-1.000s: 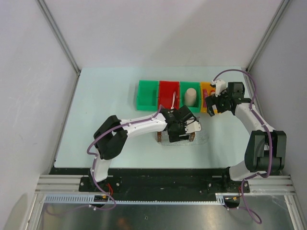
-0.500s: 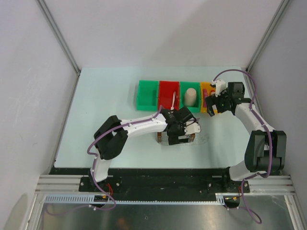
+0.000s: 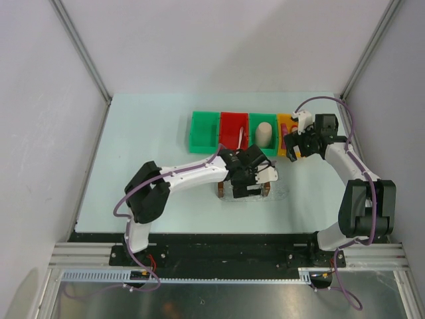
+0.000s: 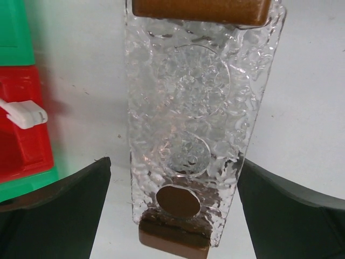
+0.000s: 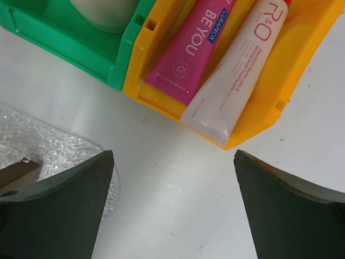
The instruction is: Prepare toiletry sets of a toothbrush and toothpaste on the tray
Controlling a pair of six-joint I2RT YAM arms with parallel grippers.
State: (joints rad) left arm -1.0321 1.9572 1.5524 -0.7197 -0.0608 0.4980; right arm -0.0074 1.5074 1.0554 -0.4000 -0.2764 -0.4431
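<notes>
The clear bumpy tray (image 4: 188, 97) lies on the table with a brown handle at each short end, and nothing lies in it. My left gripper (image 4: 172, 162) hovers open over its near end, one finger on each side; from above it covers most of the tray (image 3: 280, 193). The white toothbrush (image 3: 239, 139) lies in the red bin, and its head (image 4: 24, 113) shows in the left wrist view. The magenta toothpaste (image 5: 194, 43) lies in the yellow bin (image 5: 259, 108) beside a white tube (image 5: 237, 70). My right gripper (image 5: 172, 156) is open and empty just in front of that bin.
Green, red, green and yellow bins (image 3: 204, 131) stand in a row behind the tray. A beige cup (image 3: 263, 133) sits in the second green bin (image 5: 70, 38). The tray's edge (image 5: 43, 145) lies left of my right gripper.
My left gripper has shifted slightly over the tray and its elbow has swung a little left. The right arm has not moved.
</notes>
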